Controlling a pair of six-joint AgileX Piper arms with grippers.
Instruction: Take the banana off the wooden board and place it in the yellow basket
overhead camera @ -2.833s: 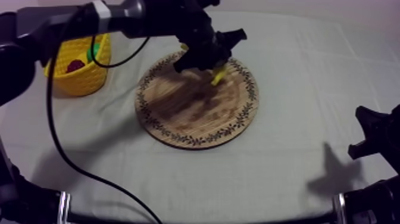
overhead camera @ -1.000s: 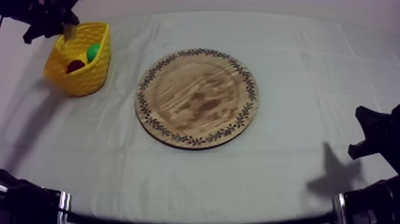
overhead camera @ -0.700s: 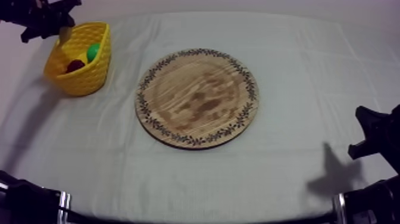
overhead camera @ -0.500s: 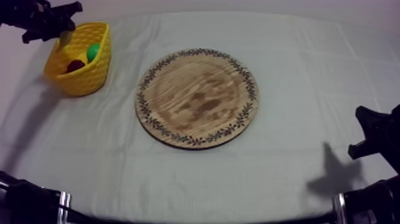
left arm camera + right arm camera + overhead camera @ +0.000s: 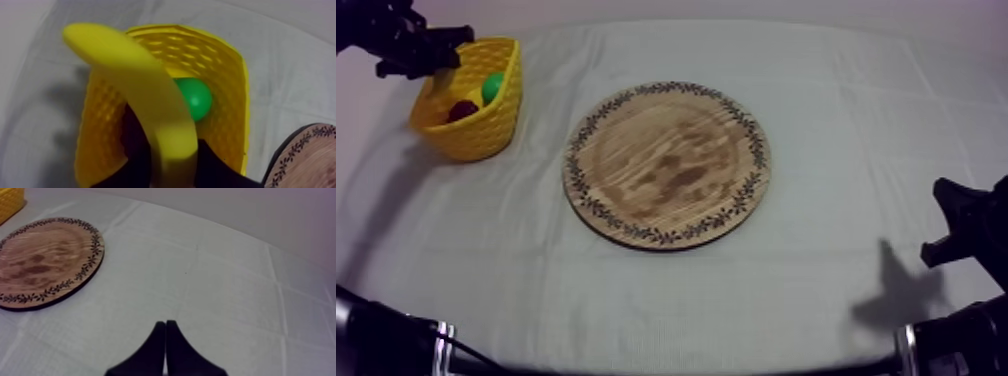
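Note:
The yellow banana [image 5: 145, 95] is held in my left gripper [image 5: 170, 155], whose dark fingers [image 5: 134, 150] are shut on its lower end. It hangs over the open yellow basket [image 5: 222, 70], above a green fruit [image 5: 197, 97]. From above, my left gripper [image 5: 428, 55] is at the far left rim of the basket [image 5: 476, 135], which holds a small red fruit [image 5: 461, 110] and the green fruit [image 5: 493, 87]. The round wooden board [image 5: 666, 165] lies bare at the table's middle. My right gripper [image 5: 165, 330] is shut on nothing, low at the right [image 5: 961, 225].
Grey-white cloth [image 5: 816, 110] covers the table around the board. The board's patterned rim [image 5: 300, 150] shows just beside the basket. In the right wrist view the board [image 5: 45, 263] lies ahead with a corner of the basket [image 5: 10, 198] beyond it.
My left gripper carried the banana off the board to the basket. Over the last second it sank a little at the basket's far rim. The right arm stayed still.

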